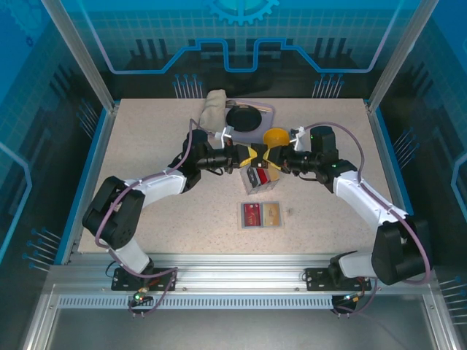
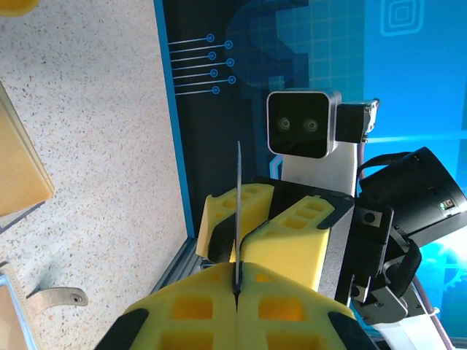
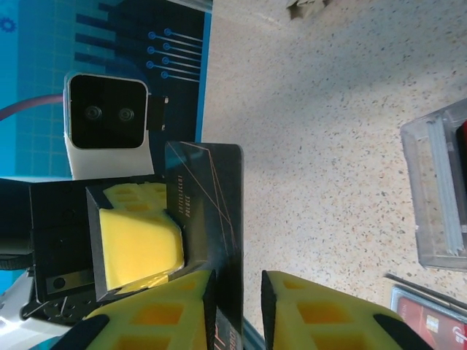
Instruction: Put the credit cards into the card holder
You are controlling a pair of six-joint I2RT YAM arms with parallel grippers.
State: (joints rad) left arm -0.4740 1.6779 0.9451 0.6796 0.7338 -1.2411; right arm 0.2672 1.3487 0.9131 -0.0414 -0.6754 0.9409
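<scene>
A black credit card (image 1: 260,155) hangs in the air between my two grippers, above the middle of the table. My left gripper (image 1: 249,155) is shut on it; its pads (image 2: 219,292) pinch the edge-on card (image 2: 238,197). My right gripper (image 3: 238,281) stands slightly open around the same card (image 3: 211,197), which lies against one pad with a gap to the other. The card holder (image 1: 243,216) lies open on the table nearer the arm bases, with a red card (image 1: 252,214) and a gold card (image 1: 271,214) in it. Its strap tab (image 2: 58,297) shows in the left wrist view.
A small grey box (image 1: 250,184) with upright cards stands under the grippers; its clear wall (image 3: 438,189) shows in the right wrist view. Behind are a yellow bowl (image 1: 276,137), a black round disc (image 1: 244,118) and a beige cloth (image 1: 214,109).
</scene>
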